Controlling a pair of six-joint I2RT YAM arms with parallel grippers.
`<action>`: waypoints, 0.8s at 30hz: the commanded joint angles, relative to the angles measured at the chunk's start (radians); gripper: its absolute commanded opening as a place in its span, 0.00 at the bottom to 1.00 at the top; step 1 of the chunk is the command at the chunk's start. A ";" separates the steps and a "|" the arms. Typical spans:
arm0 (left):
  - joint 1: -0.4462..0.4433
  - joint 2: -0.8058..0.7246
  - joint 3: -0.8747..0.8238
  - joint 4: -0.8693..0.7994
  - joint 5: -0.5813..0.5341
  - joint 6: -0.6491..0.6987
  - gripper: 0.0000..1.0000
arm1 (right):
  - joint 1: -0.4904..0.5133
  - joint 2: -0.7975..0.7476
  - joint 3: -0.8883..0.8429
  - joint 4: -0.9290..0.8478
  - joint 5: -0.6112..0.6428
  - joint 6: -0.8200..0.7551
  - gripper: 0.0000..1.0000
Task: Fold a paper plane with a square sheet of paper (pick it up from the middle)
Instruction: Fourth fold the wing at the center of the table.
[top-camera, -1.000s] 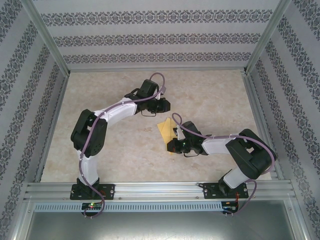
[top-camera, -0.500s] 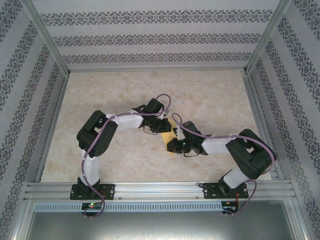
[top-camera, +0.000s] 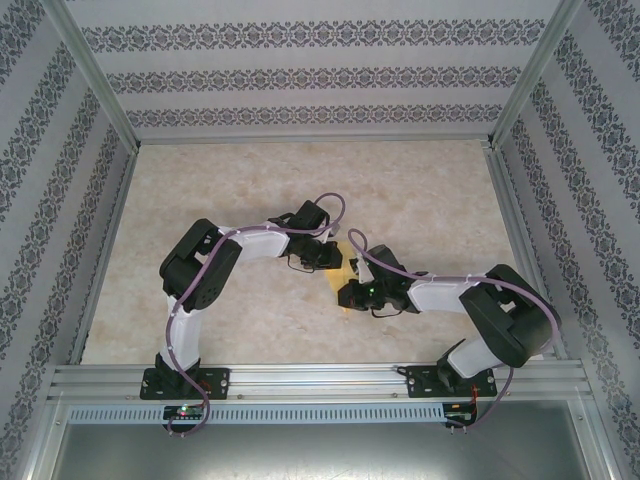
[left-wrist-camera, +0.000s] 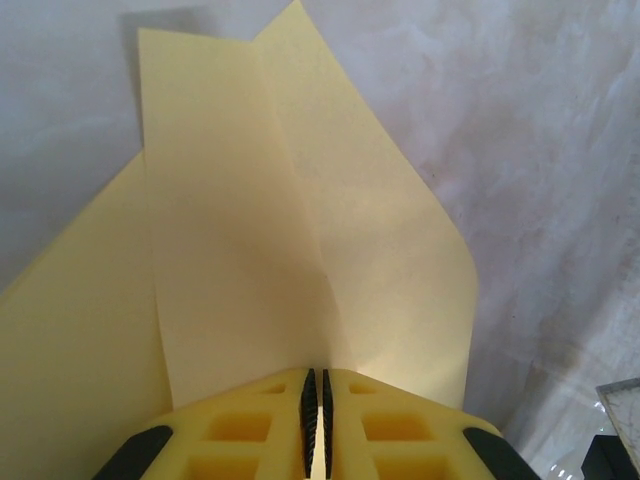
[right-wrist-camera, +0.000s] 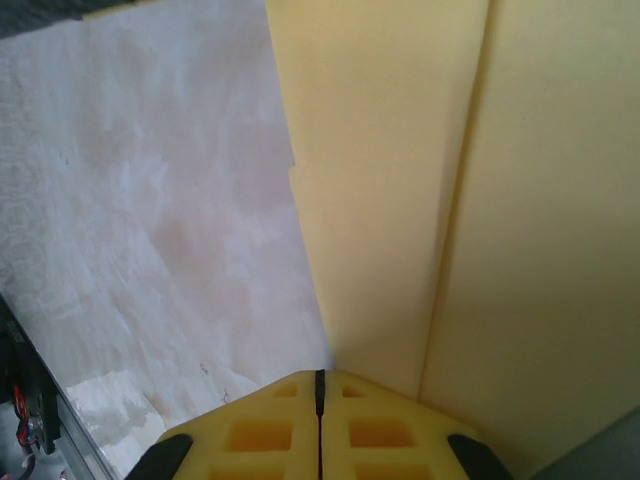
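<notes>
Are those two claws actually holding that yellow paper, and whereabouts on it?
Only the right one seems to. The left gripper is slightly open on the yellow paper at its near edge, where a crease ends; the right gripper is shut on a folded edge.

Left tool (left-wrist-camera: 315, 388), formerly well above the yellow paper (left-wrist-camera: 250, 250), now down on it, just beside the right tool (top-camera: 346, 294).

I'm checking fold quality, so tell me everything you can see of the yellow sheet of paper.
The sheet of paper is thin, plain mustard-yellow and already creased: overlapping flaps meet along a straight crease and taper to a point at the far end. It sits near the middle of the marbled table, between the two arms. The left gripper is slightly open at its edge; the right gripper is closed at its edge, apparently pinching it.
</notes>
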 joint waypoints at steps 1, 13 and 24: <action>-0.008 0.075 -0.023 -0.071 -0.101 0.056 0.16 | 0.026 -0.001 -0.055 -0.152 -0.003 0.010 0.07; -0.008 0.123 -0.030 -0.081 -0.132 0.079 0.16 | 0.038 -0.078 -0.079 -0.151 -0.012 0.051 0.08; -0.007 0.141 -0.023 -0.090 -0.131 0.090 0.15 | 0.047 -0.081 -0.096 -0.135 -0.026 0.064 0.08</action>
